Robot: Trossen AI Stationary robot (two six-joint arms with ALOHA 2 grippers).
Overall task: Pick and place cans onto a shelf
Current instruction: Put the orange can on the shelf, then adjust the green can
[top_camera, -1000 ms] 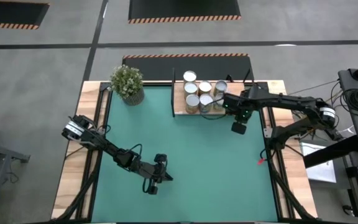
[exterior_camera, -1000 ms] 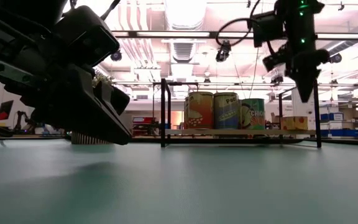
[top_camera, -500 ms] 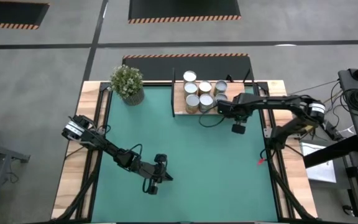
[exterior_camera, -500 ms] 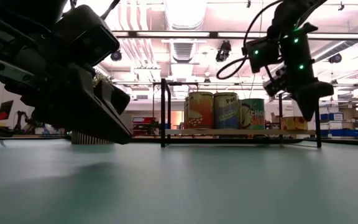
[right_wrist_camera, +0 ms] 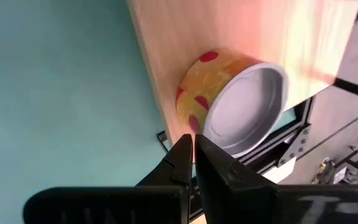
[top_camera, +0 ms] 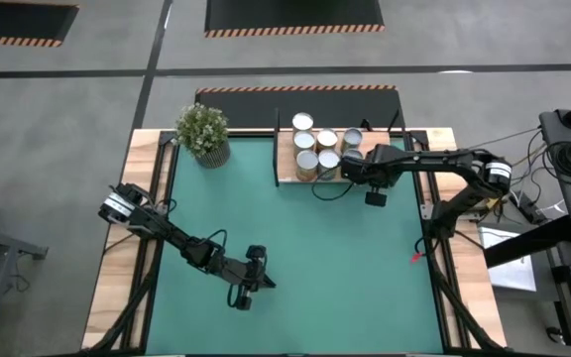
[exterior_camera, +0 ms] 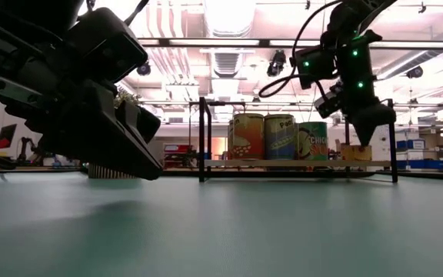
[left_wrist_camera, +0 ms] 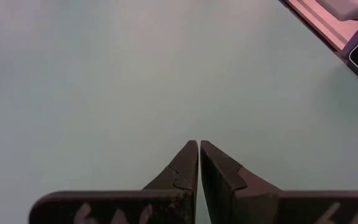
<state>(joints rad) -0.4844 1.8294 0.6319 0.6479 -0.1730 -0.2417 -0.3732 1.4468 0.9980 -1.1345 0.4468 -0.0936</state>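
Right gripper (top_camera: 349, 169) closed and empty, above the front edge of the shelf (top_camera: 287, 175).

The left gripper (left_wrist_camera: 198, 147), also closed and empty, waits over the near part of the mat (top_camera: 295, 248). The right wrist view shows a low orange can (right_wrist_camera: 232, 102) just past the fingertips. The low view shows three tall cans (exterior_camera: 280, 137) side by side; from above, about six tops crowd the shelf.
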